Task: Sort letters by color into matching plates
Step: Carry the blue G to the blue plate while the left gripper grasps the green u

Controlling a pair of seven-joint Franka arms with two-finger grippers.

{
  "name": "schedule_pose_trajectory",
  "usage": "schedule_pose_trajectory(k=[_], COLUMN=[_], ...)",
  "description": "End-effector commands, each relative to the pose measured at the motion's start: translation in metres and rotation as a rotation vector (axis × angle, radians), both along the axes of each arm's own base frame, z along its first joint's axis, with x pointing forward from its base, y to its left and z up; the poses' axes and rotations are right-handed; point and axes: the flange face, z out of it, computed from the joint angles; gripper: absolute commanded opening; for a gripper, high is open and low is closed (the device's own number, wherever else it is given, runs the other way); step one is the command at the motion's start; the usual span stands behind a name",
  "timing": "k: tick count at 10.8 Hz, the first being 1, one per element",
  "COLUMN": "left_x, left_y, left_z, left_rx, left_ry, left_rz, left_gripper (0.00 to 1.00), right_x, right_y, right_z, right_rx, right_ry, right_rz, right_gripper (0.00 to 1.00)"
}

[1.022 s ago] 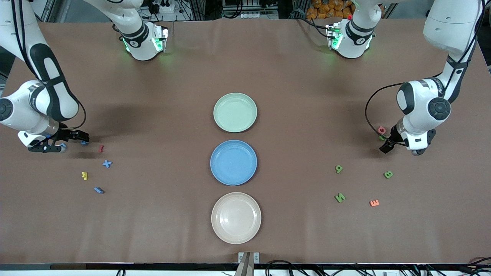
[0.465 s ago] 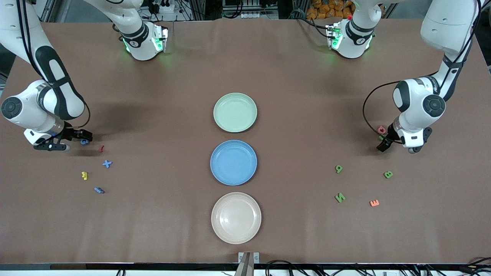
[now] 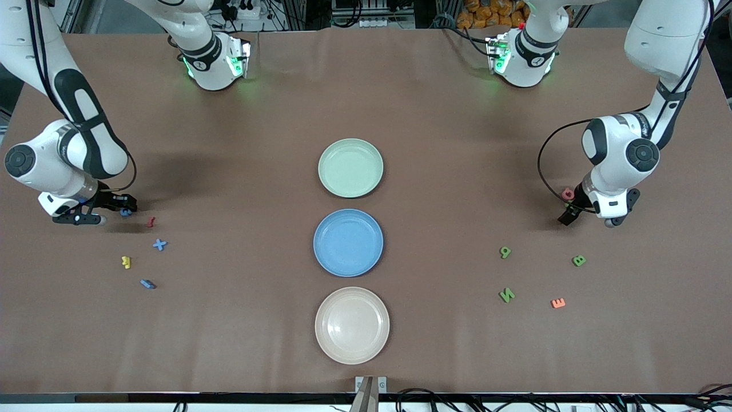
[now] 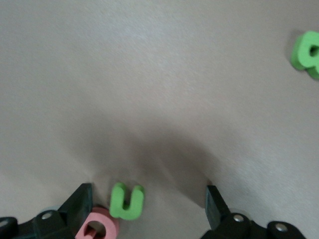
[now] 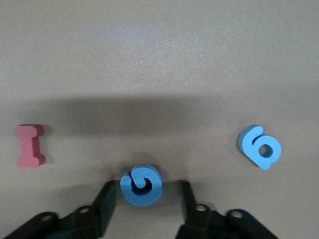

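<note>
The brown table (image 3: 240,320) carried three plates in a row down its middle: the pale green plate (image 3: 350,167) farthest from the front camera, the blue plate (image 3: 348,242) next, the beige plate (image 3: 352,325) nearest. No brand or label could be read; the only writing was the letters themselves.

The left gripper (image 4: 149,211) sat low at the left arm's end of the table, fingers spread wide around a green U (image 4: 126,200) whose open end faced away from the wrist, with a pink O (image 4: 97,227) touching one finger.

The right gripper (image 5: 144,201) was down at the right arm's end, fingers flanking a curled blue letter (image 5: 141,184), gaps still showing either side. A red I (image 5: 30,145) lay beside it, long axis running away from the wrist, and a blue 6 (image 5: 259,146) lay flat, tilted.
</note>
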Motion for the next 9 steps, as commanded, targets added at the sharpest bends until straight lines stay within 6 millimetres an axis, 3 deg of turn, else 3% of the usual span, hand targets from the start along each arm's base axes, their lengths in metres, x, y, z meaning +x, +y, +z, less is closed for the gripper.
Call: schedule_pose_trajectory(k=[1,4,6,7,9], left_x=[-0.005,-0.005,-0.004,-0.004,-0.005], left_y=[-0.012,-0.01,-0.009,-0.008,-0.008], left_z=[0.01,0.009,0.008,0.008,0.008], left_rx=[-0.029,-0.028,-0.027,-0.027,-0.027], left_ry=[-0.023,-0.021,-0.024,-0.03,-0.027], left_rz=[0.026,0.026,0.024,0.027,0.025], left_gripper=[1.0,1.0,1.0,1.0,1.0], right_x=[-0.004,0.001,0.002,0.007,0.019], right_y=[0.004,0.015,0.018,0.02,0.023], right_z=[-0.003,-0.006,-0.003,0.006,0.042], right_rx=[0.026,0.057,0.063,0.065,0.095], right_ry=[-0.017,-0.028,-0.027,-0.039,-0.04], right_rz=[-0.039,-0.066,-0.061,-0.056,-0.047], right_gripper=[0.42,0.2,0.19,0.17,0.17])
